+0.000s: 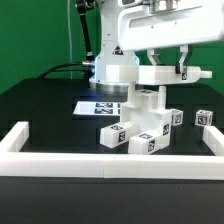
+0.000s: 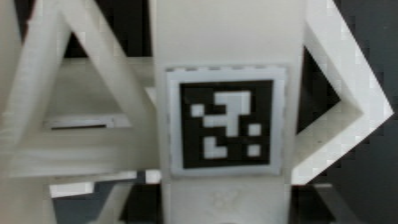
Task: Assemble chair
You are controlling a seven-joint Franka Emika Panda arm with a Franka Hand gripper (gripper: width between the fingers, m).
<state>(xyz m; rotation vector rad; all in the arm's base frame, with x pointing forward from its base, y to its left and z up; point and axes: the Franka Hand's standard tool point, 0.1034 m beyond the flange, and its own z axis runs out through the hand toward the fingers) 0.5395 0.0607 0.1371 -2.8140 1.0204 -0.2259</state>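
Exterior view first: my gripper point(image 1: 166, 64) hangs low over the chair point(image 1: 146, 112), a white stack of tagged blocks standing mid-table point(image 1: 50, 115). A flat tagged panel point(image 1: 175, 73) is held at the top of that stack, between my fingertips. One tagged block point(image 1: 112, 136) is joined as a leg at the foot of the stack on the exterior view's left. Two more, a nearer block point(image 1: 176, 117) and a farther block point(image 1: 205, 117), lie apart toward the exterior view's right. The marker board point(image 1: 100, 105) lies flat behind the stack, and a white border rail point(image 1: 100, 163) runs along the front.

Over to the wrist view: a white bar point(image 2: 222, 40) fills the centre, very close to the lens, with its black-and-white tag point(image 2: 222, 122) facing me. Slanted white shapes point(image 2: 63, 110) flank it; I cannot tell whether they are my fingers or chair pieces. My jaws are partly open, gripping the tagged panel.
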